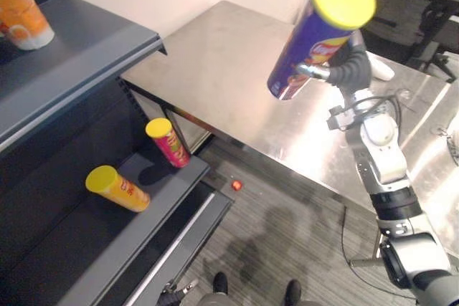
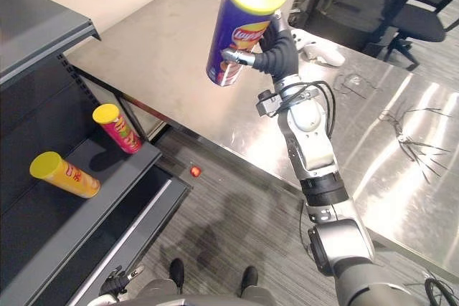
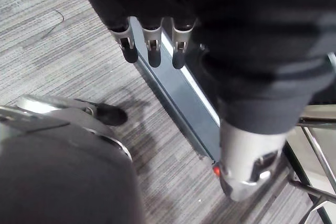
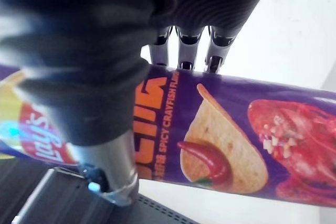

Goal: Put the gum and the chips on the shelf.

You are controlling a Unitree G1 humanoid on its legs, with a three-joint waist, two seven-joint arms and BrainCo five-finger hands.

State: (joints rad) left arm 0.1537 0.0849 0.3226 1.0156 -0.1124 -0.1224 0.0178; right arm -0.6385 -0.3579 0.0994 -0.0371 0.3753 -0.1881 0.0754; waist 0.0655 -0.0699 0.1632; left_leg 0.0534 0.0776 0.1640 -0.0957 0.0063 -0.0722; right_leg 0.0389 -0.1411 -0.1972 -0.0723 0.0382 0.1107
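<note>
**A:** ok so what's the right hand (image 2: pixel 269 51) got?

**B:** A tall purple chips can (image 1: pixel 315 41) with a yellow lid. The fingers go behind it and the thumb across the front, clamped round the lower half. The can's tilted, lid end up, in the air over the steel table (image 1: pixel 215 69).

**A:** Can you make out the label?

**B:** Up close, yeah: a chip with a red chilli on it, a red crayfish next to that, and orange lettering by the thumb. The logo's half under the thumb and one end of the can is cut off.

**A:** And the shelf?

**B:** The dark shelf (image 1: pixel 79 55) is off to that hand's left and lower down. A yellow can (image 1: pixel 118 189) and a red can (image 1: pixel 168 142) stand on its low board, both yellow-lidded, print too small to tell. Higher up there's an orange can (image 1: pixel 21 12), cut off at the edge.

**A:** Other hand?

**B:** The left hand (image 3: pixel 210 24) hangs over the floor (image 3: pixel 52 40) by the shelf's bottom edge, fingers (image 3: pixel 152 51) straight, holding nothing. Just behind the right hand there's a white thing (image 2: pixel 319 51) on the table, partly hidden, no clue what it is.
</note>
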